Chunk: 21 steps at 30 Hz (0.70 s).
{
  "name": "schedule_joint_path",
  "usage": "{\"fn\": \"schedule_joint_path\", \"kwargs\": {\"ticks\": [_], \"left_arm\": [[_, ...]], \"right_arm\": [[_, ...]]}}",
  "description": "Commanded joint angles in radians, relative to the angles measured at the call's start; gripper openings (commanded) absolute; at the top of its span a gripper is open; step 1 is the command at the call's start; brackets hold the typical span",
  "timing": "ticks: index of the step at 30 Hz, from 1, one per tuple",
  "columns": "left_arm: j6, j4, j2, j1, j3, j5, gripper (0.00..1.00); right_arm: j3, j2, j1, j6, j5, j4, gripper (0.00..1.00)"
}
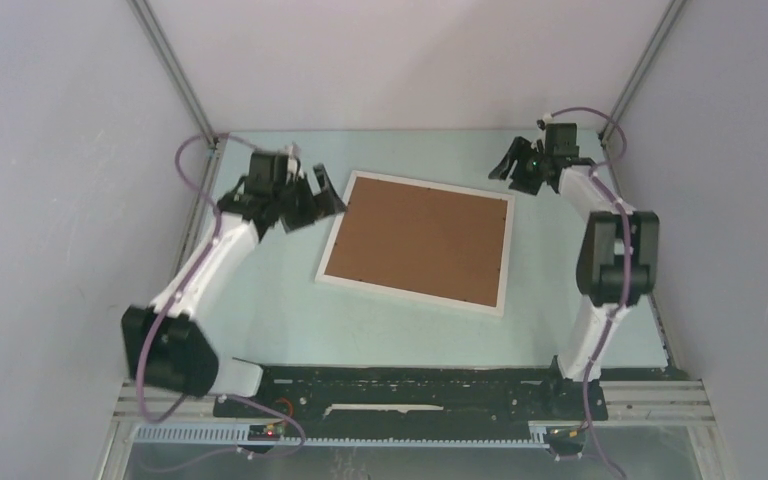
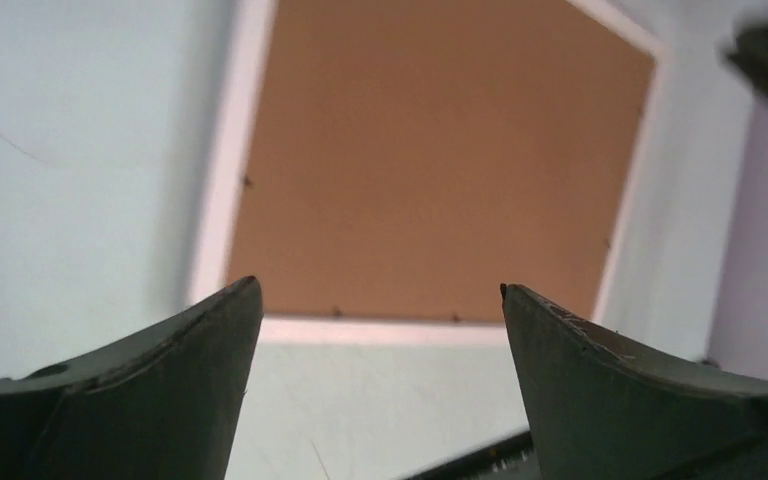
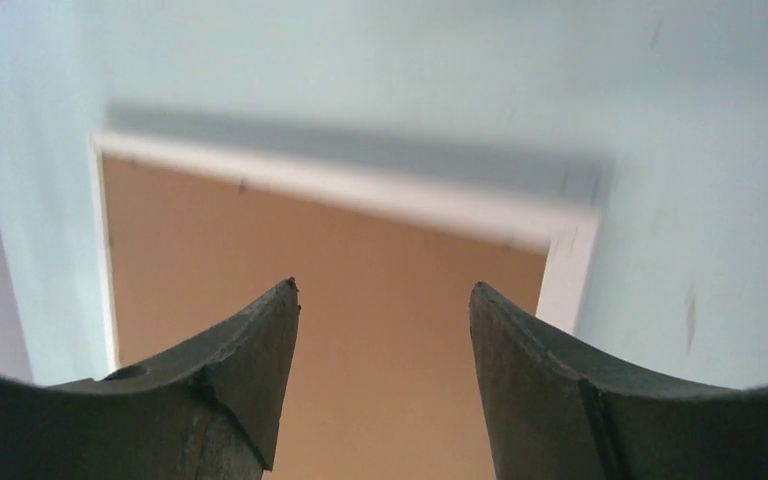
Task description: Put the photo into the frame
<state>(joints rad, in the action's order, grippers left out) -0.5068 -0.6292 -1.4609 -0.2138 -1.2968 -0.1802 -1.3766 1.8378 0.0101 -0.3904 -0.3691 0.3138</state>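
Frame, brown board up, lies between left tool and right tool at its far corners; both tools apart, empty.

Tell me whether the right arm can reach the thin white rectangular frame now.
Probably yes: the open right gripper hangs by the far right corner of the thin white frame, nothing between.

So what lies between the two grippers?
The frame, brown board facing up, lies between the left gripper and right gripper; the top view shows it.
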Motion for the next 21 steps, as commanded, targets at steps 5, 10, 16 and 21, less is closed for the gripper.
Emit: {"fn": "schedule_joint_path", "kwargs": {"ticks": [5,10,16,21], "left_arm": [[-0.366,0.319,0.139,-0.262,0.561,-0.269,0.98],[-0.459,0.426,0.019,-0.334,0.58,-0.293,0.98],[-0.491,0.481,-0.069,-0.288,0.577,-0.258,0.98],[-0.45,0.476,-0.128,-0.19,0.509,-0.188,0.98]], "right_arm": [[-0.513,0.405,0.035,0.077,-0.101,0.153,0.71],[-0.503,0.441,0.019,0.078,-0.136,0.197,0.68],[-0.205,0.338,0.026,0.045,-0.212,0.124,0.63],[0.081,0.122,0.011,0.018,-0.211,0.074,0.61]]}}
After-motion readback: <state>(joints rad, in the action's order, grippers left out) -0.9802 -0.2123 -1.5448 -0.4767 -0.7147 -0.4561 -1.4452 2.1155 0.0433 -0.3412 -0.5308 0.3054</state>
